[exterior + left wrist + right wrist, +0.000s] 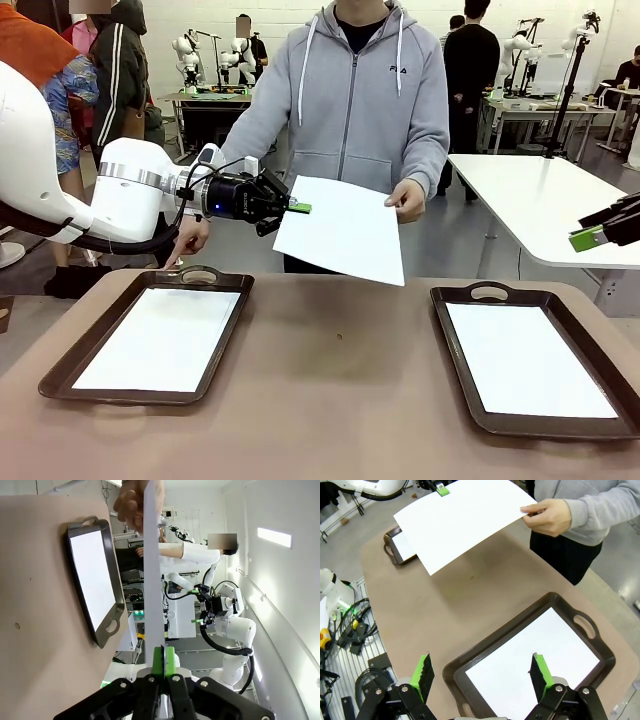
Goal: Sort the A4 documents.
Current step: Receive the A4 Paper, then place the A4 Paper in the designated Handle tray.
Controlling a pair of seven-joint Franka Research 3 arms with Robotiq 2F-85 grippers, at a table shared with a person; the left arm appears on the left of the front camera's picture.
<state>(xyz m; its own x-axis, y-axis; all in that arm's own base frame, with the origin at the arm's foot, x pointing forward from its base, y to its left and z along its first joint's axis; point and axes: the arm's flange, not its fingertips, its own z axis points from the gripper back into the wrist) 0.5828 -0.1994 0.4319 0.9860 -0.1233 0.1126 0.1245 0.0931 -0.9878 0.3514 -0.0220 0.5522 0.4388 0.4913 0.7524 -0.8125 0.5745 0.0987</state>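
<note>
Sheet [345, 230] between trays [150, 335] (person's hand [408, 200] alongside)

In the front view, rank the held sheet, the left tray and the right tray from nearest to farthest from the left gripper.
1. The held sheet: pinched at its edge by the left gripper, mid-air, with the person's hand on its far edge.
2. The left tray: on the table below the gripper, a sheet inside.
3. The right tray: across the table on the right, also holding a sheet.

white arm [130, 190] (black claw [298, 208])
</note>
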